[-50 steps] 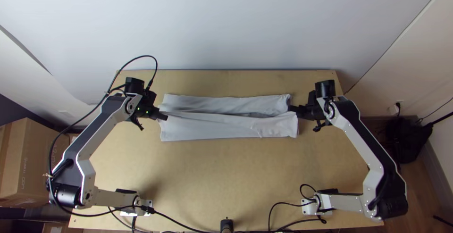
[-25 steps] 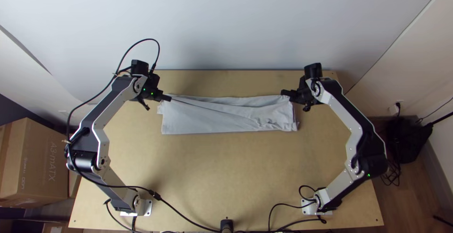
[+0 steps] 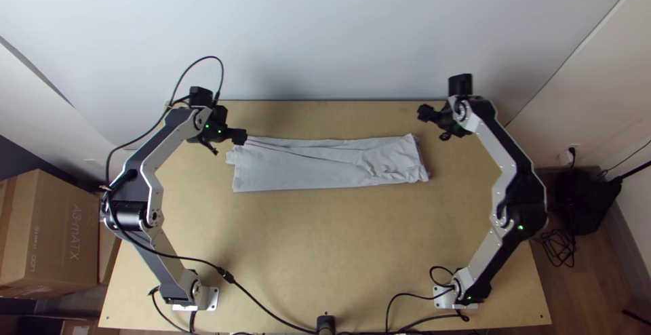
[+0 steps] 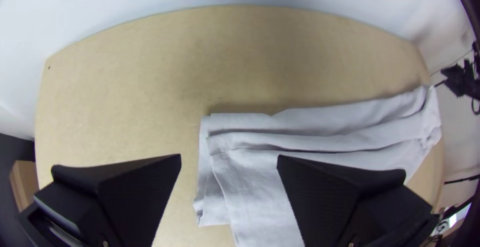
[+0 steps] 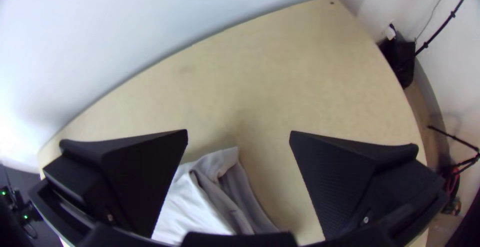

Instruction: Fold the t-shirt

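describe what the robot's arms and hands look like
The left arm and right arm have silver-grey links, black joints and small green lights. A black cable loops along the left arm. The left hand and right hand each have two wide, flat black fingers.

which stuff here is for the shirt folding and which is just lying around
For the job:
- grey t-shirt, folded into a strip
- left claw
- right claw

Just around:
- cardboard box
- black bag

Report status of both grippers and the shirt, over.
Left gripper open above the shirt's end. Right gripper open, clear of cloth. T-shirt folded into a long strip, slightly wrinkled.
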You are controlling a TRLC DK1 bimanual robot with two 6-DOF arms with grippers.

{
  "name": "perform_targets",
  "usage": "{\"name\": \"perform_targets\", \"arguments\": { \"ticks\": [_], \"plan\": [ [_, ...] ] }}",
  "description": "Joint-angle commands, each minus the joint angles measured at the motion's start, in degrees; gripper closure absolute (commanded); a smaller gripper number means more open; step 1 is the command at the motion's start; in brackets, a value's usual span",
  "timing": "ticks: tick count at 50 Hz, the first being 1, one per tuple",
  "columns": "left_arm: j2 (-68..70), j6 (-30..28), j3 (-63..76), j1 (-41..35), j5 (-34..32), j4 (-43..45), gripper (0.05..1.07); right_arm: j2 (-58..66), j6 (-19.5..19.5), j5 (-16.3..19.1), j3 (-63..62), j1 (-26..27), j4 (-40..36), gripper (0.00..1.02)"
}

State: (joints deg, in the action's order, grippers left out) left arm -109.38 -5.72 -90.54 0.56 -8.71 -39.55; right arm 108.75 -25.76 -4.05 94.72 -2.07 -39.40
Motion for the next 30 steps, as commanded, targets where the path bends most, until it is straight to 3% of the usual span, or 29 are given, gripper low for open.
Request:
{"name": "perform_targets", "arguments": {
  "ticks": [1,4,11,17,21,24,30],
  "plan": [
    [4.35,3.25,-1.22,4.89,-9.13,-1.85,0.10,-10.66,-2.81,3.00,-3.14,2.59,0.73,0.03],
    [4.44,3.25,-2.01,7.44,-17.22,-5.36,0.10,-14.62,-2.72,11.17,-5.51,4.97,0.73,0.03],
    [4.97,2.46,-0.51,11.57,-25.04,-10.20,0.10,-19.36,-2.89,32.00,-5.77,11.82,-6.57,0.03],
    [3.83,1.41,2.30,14.38,-29.61,-10.02,0.10,-21.12,-2.98,52.83,-5.60,18.94,-12.90,0.03],
    [2.60,1.06,3.53,15.61,-32.42,-10.02,0.10,-21.30,-2.72,62.15,-6.04,22.28,-16.15,0.03],
    [1.54,0.44,4.23,15.88,-33.48,-9.93,0.10,-21.74,-2.19,66.81,-6.39,24.13,-17.82,0.03],
    [-0.57,-1.05,6.17,15.88,-33.48,-9.23,0.10,-24.20,-0.61,69.01,-7.18,25.09,-18.61,0.03]
  ]
}}
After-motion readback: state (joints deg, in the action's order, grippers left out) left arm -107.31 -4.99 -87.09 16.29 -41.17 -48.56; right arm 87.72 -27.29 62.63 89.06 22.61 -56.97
